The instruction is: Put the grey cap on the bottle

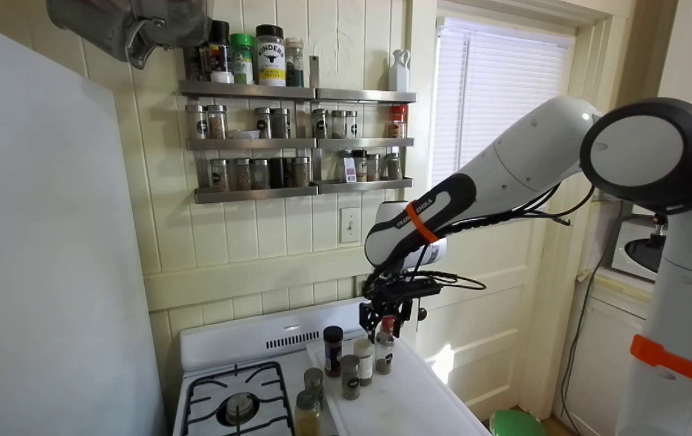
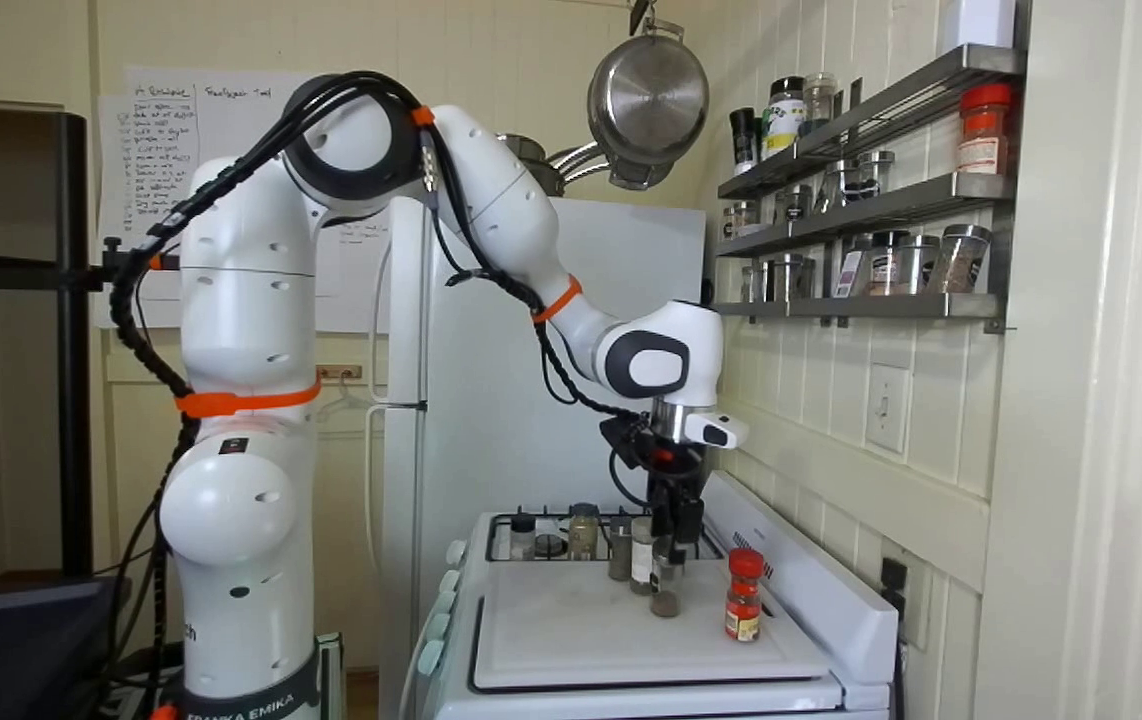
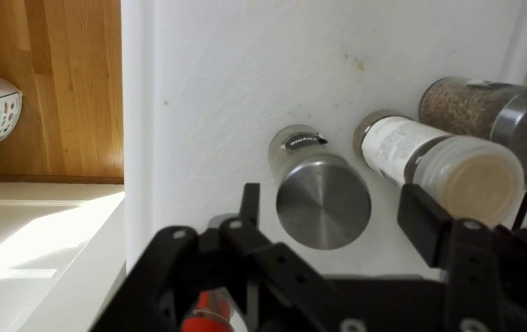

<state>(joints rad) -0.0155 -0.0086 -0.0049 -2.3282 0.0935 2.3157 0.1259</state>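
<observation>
Tool [image 3: 333, 212] hangs jaws apart, either side of the grey cap [image 3: 323, 207], which partly hides the bottle [image 3: 287, 154].

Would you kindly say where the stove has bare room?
The white cover has bare room between the silver-lidded jar and the stove knobs, and leftward from that jar to the cover's edge in the wrist view. It is crowded at the open pincer, which flanks that jar; the pale-capped jar stands close by.
</observation>
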